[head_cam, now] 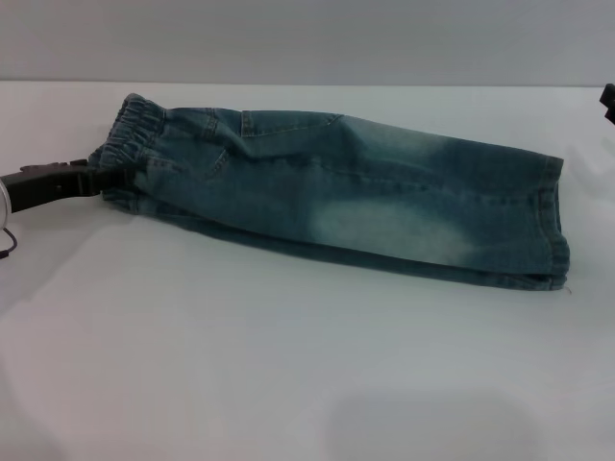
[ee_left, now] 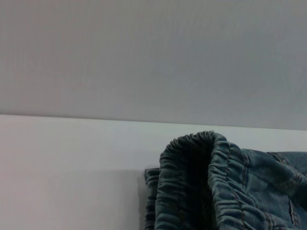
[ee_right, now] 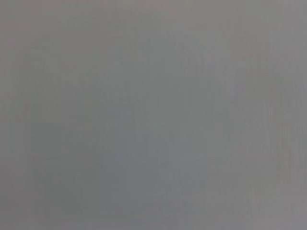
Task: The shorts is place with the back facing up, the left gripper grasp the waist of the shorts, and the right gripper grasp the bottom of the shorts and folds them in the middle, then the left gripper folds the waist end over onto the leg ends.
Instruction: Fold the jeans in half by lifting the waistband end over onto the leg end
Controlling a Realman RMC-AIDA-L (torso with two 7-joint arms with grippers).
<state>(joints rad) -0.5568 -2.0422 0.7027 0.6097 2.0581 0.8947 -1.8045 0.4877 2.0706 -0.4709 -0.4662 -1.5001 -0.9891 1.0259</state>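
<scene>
One fold is done: the shorts (head_cam: 336, 192) lie doubled lengthwise on the white surface (head_cam: 288, 375). Our left gripper (head_cam: 101, 180) seems clamped on the waist (head_cam: 130, 134); next we carry it onto the leg ends (head_cam: 555, 226).

Evenly and brightly lit from above, with a soft glare off the white table (head_cam: 288, 384) and only a thin shadow under the near edge of the shorts (head_cam: 346, 202). Slightly soft throughout, with a faint grey patch low on the table. Nothing but flat, featureless grey blur from the right wrist.
</scene>
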